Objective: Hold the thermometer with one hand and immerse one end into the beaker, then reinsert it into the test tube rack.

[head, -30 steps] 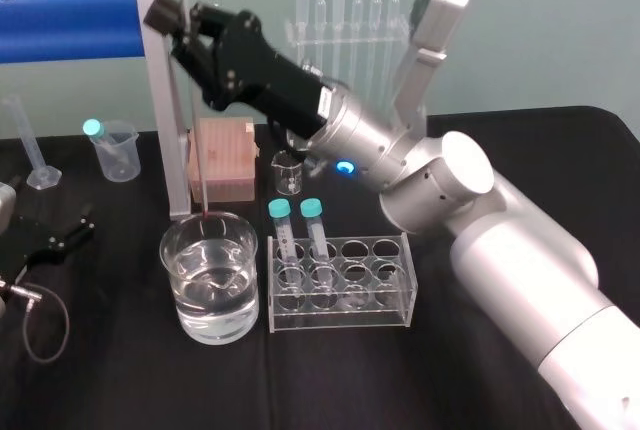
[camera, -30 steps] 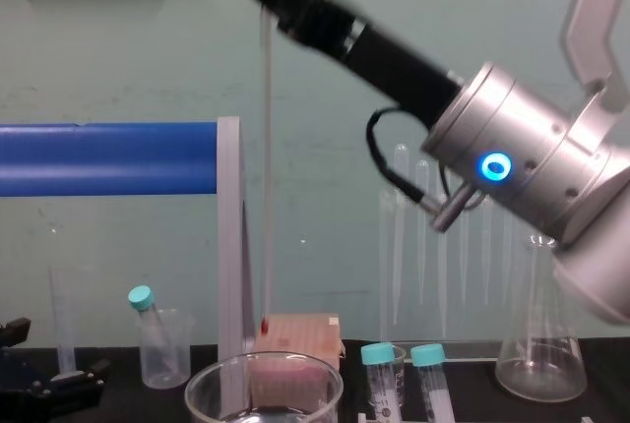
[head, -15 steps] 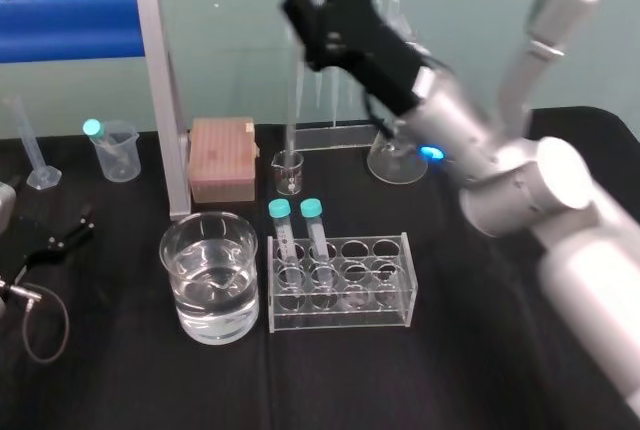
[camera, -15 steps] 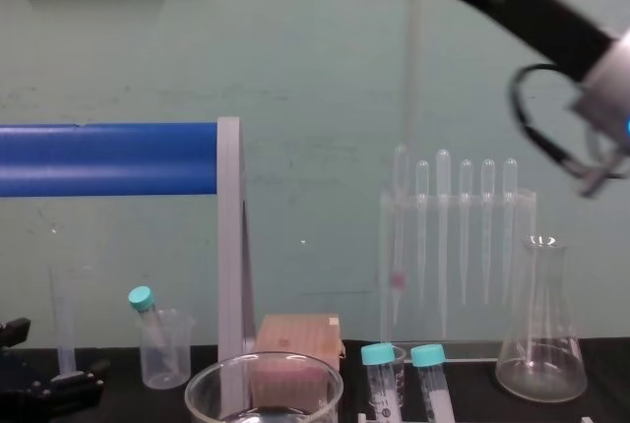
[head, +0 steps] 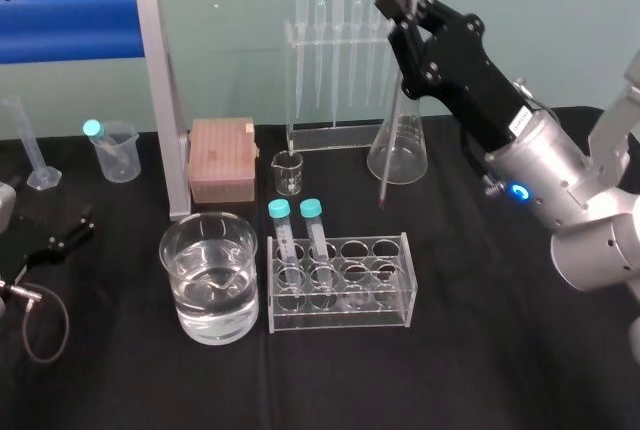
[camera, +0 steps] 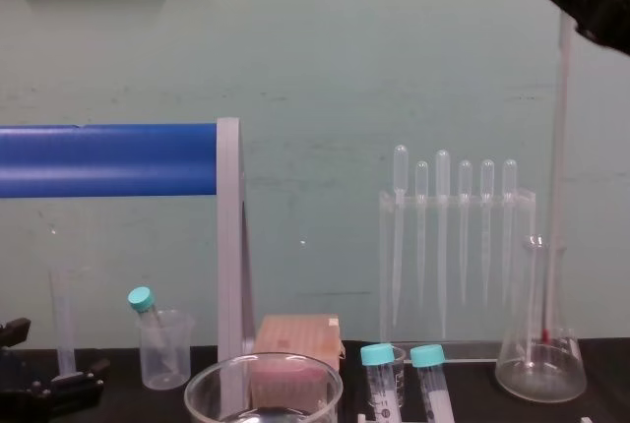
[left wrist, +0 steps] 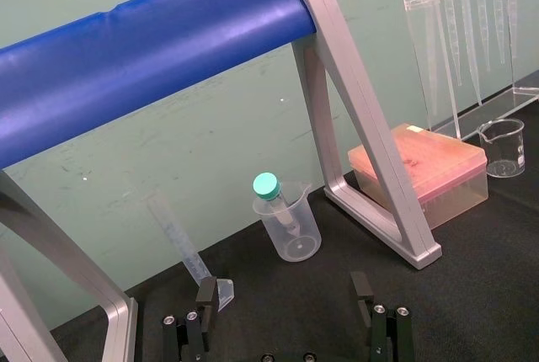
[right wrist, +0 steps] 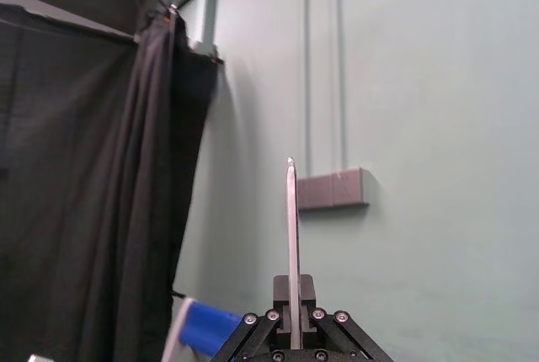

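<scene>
My right gripper (head: 408,5) is raised high at the back right, shut on the upper part of the thermometer (head: 397,100). The thin whitish rod hangs almost upright, and its red tip (head: 381,200) is in the air in front of the conical flask, above the far right side of the test tube rack (head: 340,285). The chest view shows the thermometer (camera: 558,148) running down to its red tip (camera: 542,332). In the right wrist view the rod (right wrist: 292,236) stands between the closed fingers. The beaker (head: 210,275), part-filled with water, stands left of the rack. My left gripper (left wrist: 286,311) rests open at the far left.
A pipette stand (head: 340,30), a conical flask (head: 400,150) and a small glass beaker (head: 288,172) stand behind the rack. A pink box (head: 222,158), a blue-bar frame (head: 160,100), a plastic cup (head: 115,150) and a measuring cylinder (head: 30,140) are at the left.
My right gripper has swung from above the beaker to the right, carrying the thermometer. Its red tip has left the beaker and now hangs by the conical flask.
</scene>
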`<state>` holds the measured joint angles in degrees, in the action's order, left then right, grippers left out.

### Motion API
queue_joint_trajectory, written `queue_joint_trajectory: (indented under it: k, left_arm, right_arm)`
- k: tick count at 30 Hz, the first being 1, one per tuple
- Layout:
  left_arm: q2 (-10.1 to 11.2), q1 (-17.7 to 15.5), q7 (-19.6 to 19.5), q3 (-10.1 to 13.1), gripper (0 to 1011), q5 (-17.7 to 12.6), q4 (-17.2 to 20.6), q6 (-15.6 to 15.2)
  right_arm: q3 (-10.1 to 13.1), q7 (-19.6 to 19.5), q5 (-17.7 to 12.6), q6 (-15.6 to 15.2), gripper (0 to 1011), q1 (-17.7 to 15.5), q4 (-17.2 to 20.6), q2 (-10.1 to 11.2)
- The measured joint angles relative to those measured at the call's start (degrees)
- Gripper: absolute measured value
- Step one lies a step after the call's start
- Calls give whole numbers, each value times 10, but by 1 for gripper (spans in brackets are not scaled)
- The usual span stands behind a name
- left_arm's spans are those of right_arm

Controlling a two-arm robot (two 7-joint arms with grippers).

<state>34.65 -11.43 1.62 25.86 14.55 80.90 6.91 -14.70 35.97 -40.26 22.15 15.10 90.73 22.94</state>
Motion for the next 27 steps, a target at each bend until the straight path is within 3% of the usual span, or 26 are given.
queue_joint_trajectory:
  k: [11, 27]
  left_arm:
    - [0, 0, 0, 0, 1008, 0, 0, 0]
    - [0, 0, 0, 0, 1008, 0, 0, 0]
  right_arm:
    - [11, -1, 2, -13, 55, -21, -27, -7]
    - [1, 9, 10, -30, 55, -5, -77, -16]
